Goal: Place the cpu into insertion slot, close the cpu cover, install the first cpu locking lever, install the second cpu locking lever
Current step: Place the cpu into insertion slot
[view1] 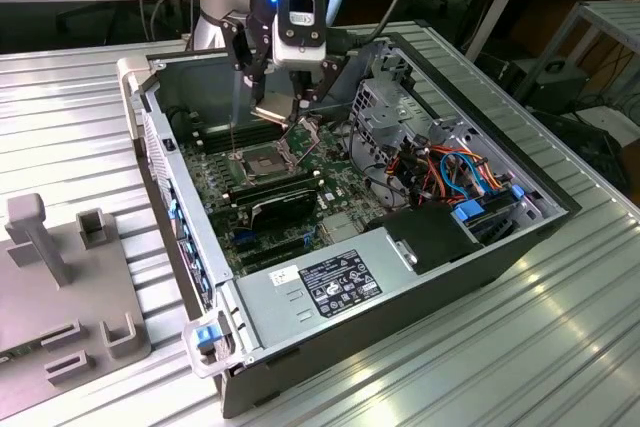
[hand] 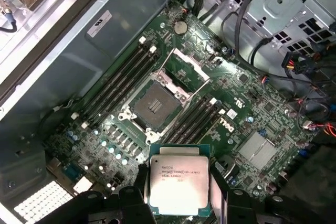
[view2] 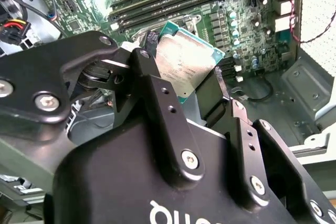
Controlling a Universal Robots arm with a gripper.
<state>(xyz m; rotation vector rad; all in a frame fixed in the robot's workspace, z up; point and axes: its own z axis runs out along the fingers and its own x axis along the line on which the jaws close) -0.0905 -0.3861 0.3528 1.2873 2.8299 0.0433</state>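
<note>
My gripper (view1: 278,105) is shut on the cpu (view1: 270,113), a flat silver-topped chip with a green rim. The chip hangs in the air over the motherboard inside the open computer case. In both wrist views the black fingers (hand: 140,192) press on two opposite edges of the cpu (hand: 179,179) (view2: 185,65). The insertion slot (hand: 155,103) (view1: 261,161) lies bare with its dark square centre, a little way off from the chip and below it. The cpu cover (hand: 185,62) (view1: 306,137) stands swung up at one side of the slot.
Long black memory slots (hand: 118,80) run along both sides of the socket. In the exterior view, a metal drive cage (view1: 395,107) and coloured cables (view1: 450,172) fill the case's right part, with a power supply (view1: 330,282) in front. A grey fixture block (view1: 60,287) sits on the left.
</note>
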